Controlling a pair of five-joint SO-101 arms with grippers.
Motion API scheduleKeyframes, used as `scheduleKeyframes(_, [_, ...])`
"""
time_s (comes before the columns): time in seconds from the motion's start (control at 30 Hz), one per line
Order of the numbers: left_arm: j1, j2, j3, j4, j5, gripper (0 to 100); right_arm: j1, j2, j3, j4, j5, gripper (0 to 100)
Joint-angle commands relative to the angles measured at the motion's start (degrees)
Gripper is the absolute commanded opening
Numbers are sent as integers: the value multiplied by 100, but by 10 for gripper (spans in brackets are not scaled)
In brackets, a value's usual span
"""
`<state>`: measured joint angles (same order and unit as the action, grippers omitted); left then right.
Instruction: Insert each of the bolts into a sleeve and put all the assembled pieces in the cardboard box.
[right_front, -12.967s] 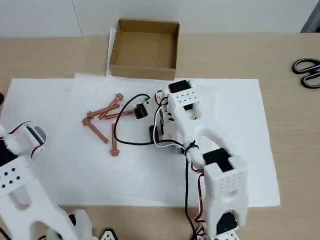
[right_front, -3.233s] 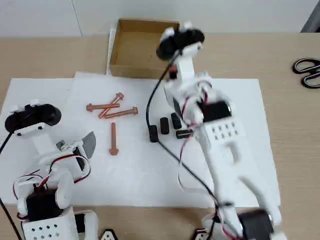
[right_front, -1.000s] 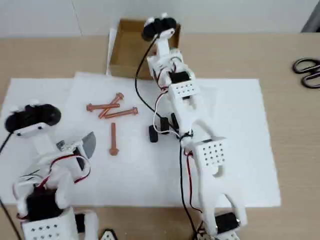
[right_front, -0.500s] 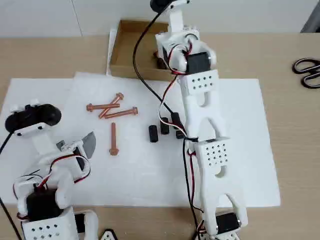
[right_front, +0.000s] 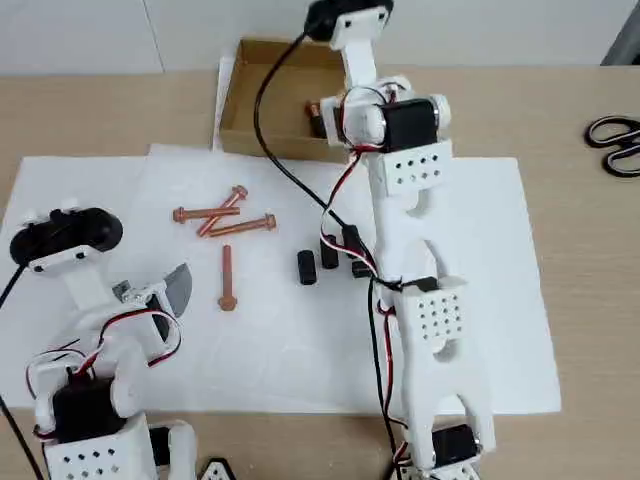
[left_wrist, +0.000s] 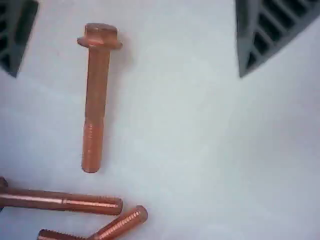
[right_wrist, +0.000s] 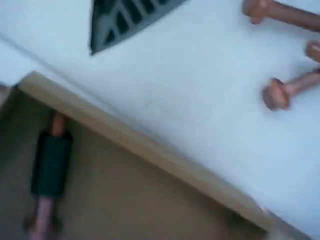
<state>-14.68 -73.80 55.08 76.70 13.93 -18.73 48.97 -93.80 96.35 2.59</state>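
The cardboard box (right_front: 246, 100) stands at the table's far edge. My right gripper (right_front: 330, 124) hangs open over its right part, and one grey finger (right_wrist: 131, 17) shows above the paper. An assembled bolt and sleeve (right_wrist: 50, 167) lies loose on the box floor (right_front: 314, 110). Several copper bolts (right_front: 227, 277) lie on the white paper (right_front: 480, 300), with several black sleeves (right_front: 306, 266) to their right. My left gripper (right_front: 165, 290) is open above the single bolt (left_wrist: 95, 100), its fingers (left_wrist: 270, 30) on either side of the head end.
Scissors (right_front: 612, 140) lie on the bare table at the far right. The right arm spans the paper from the near edge to the box. More bolts (left_wrist: 60, 201) lie just beyond the single one.
The right arm has drawn back slightly over the box and shifted to its right part. The assembled piece now lies free in the box. The left arm has stayed put.
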Motion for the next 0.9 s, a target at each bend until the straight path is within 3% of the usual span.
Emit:
scheduleKeyframes(0.0, [-35, -35, -22, 53, -70, 268, -110, -1033, -70, 66, 35, 226])
scheduleKeyframes(0.3, [-35, -35, -22, 53, -70, 268, -136, -3248, 3367, 40, 35, 226])
scheduleKeyframes(0.47, [-35, -35, -22, 53, -70, 268, -514, -4453, 5679, 13, 35, 226])
scheduleKeyframes(0.67, [-35, -35, 66, 53, -105, 268, -1200, -4637, 7411, -22, 18, 226])
scheduleKeyframes(0.77, [-88, -35, 119, 53, -686, 268, -1473, -4435, 7833, -189, -141, 226])
scheduleKeyframes(0.87, [-466, -35, 127, 26, -1503, 268, -1613, -4127, 8009, -356, -862, 226])
